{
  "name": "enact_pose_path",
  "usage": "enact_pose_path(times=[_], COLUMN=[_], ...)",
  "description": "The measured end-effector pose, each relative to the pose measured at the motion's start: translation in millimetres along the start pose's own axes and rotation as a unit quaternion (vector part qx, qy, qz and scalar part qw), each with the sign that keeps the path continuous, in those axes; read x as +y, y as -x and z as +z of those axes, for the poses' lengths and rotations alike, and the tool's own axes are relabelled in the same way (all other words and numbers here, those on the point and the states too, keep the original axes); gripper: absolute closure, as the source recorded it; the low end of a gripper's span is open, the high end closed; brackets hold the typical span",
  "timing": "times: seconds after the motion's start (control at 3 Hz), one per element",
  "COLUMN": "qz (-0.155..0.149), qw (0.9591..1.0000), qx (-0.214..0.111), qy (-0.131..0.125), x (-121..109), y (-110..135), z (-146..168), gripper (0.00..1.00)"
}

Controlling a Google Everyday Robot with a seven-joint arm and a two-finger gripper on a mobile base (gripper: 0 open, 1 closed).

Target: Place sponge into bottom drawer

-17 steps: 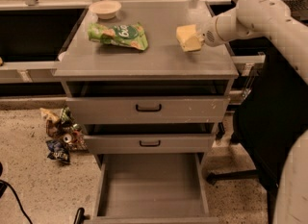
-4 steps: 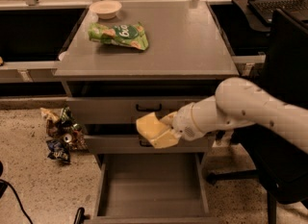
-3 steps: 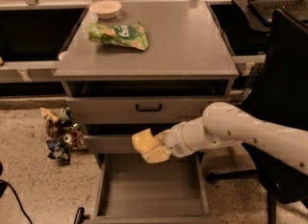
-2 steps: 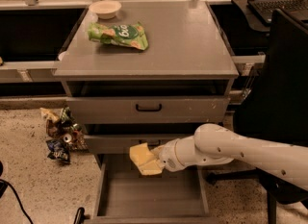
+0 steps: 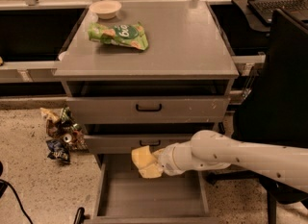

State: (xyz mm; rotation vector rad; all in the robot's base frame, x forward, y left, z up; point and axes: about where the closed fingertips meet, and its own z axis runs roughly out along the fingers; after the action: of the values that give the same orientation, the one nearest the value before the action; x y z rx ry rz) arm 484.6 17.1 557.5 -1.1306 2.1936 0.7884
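Gripper [image 5: 154,164] of the robot was low in front of the grey cabinet [image 5: 183,45], just under the middle drawer [image 5: 115,143] and above the back part of the bottom drawer [image 5: 149,198]. Its fingers were closed on the sponge [image 5: 141,158], which hung in the air at the gripper's tip and did not touch the floor of the drawer. The sponge was pale yellow and partly covered the black handle of the middle drawer. The white arm [image 5: 240,156] came in from the right side, almost horizontal. The bottom drawer was pulled out far toward the camera, and its grey tray showed below the sponge. The top drawer [image 5: 192,110] and the middle drawer were both a little open. On top of the cabinet lay a green snack bag [image 5: 118,34], and a small pale bowl [image 5: 105,8] stood near it at the back left corner. Some crumpled wrappers [image 5: 60,134] lay on the floor left of the cabinet. A black chair [image 5: 284,93] stood to the right.
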Motion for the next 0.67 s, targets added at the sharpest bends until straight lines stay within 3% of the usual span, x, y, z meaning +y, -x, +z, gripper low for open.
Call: enact_pose_path(times=[0.33,0.67], qz=[0.007,0.023], qw=[0.9992,0.9986], qx=[0.003,-0.011], qy=[-0.04,-0.047], x=[-22.9,-47.0], y=[-41.9,-80.7], z=[30.7,62.2], gripper=[1.0,1.0])
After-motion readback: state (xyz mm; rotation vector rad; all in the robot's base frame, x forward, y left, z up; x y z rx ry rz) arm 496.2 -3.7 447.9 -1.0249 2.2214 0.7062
